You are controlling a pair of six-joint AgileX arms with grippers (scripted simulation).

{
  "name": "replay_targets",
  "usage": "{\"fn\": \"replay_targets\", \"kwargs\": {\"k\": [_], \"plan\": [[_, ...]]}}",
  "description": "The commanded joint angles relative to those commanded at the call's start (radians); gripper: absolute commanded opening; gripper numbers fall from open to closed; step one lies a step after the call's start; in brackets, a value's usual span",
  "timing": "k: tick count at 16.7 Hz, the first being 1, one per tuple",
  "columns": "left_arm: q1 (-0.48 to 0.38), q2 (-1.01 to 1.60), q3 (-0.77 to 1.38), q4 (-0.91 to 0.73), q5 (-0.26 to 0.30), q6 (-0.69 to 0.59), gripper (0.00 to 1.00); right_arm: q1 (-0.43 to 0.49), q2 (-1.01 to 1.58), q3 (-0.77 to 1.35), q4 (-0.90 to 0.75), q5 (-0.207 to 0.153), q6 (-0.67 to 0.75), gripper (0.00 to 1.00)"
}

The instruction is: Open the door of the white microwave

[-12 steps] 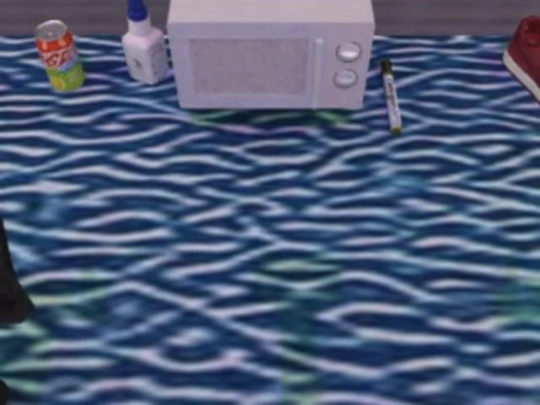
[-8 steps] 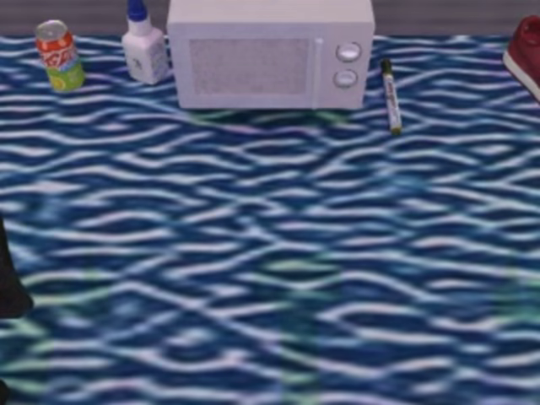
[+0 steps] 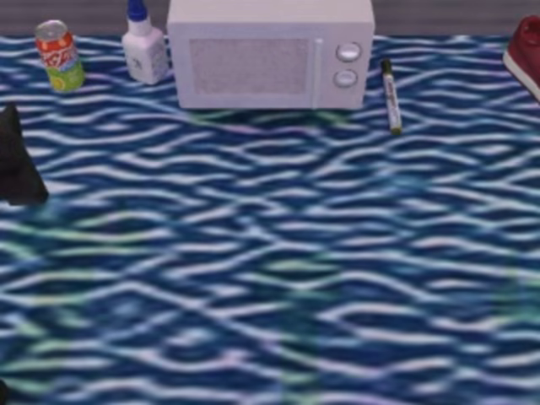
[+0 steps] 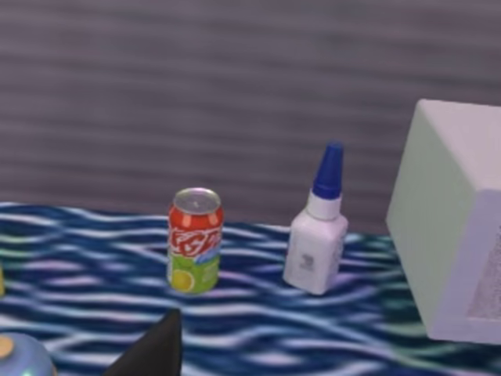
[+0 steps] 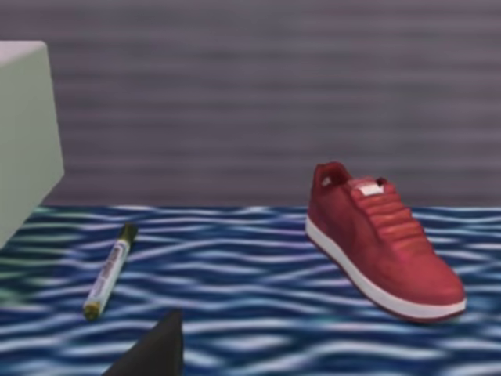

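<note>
The white microwave (image 3: 270, 51) stands at the back centre of the table. Its door (image 3: 249, 66) is flat against the front, with the slim handle (image 3: 318, 72) just left of the two knobs (image 3: 348, 52). My left gripper (image 3: 17, 164) is a dark shape at the table's left edge, well in front of and to the left of the microwave. The left wrist view shows the microwave's side (image 4: 454, 227) to one side, far from the gripper's dark tip (image 4: 156, 352). My right arm is outside the top view; a dark tip of the right gripper (image 5: 156, 348) shows in its wrist view.
A soda can (image 3: 59, 55) and a white glue bottle with a blue cap (image 3: 145, 46) stand left of the microwave. A marker (image 3: 391, 94) lies to its right, and a red shoe (image 3: 525, 52) sits at the back right. A grey wall runs behind.
My left gripper has moved along the left edge toward the back of the table. The microwave door has not moved.
</note>
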Motion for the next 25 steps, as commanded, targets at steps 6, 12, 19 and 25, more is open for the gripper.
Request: {"fn": "replay_targets", "kwargs": {"k": [6, 12, 19, 25], "plan": [[-0.244, 0.637, 0.45, -0.06, -0.223, -0.114, 1.0, 0.0, 0.0, 0.0, 0.0, 0.0, 0.0, 1.0], [-0.46, 1.204, 0.865, -0.095, -0.416, -0.225, 1.0, 0.0, 0.0, 0.0, 0.0, 0.0, 0.0, 1.0], [-0.578, 1.497, 1.11, -0.085, -0.518, -0.3, 1.0, 0.0, 0.0, 0.0, 0.0, 0.0, 0.0, 1.0], [-0.572, 1.499, 1.11, -0.084, -0.514, -0.298, 1.0, 0.0, 0.0, 0.0, 0.0, 0.0, 0.0, 1.0]]}}
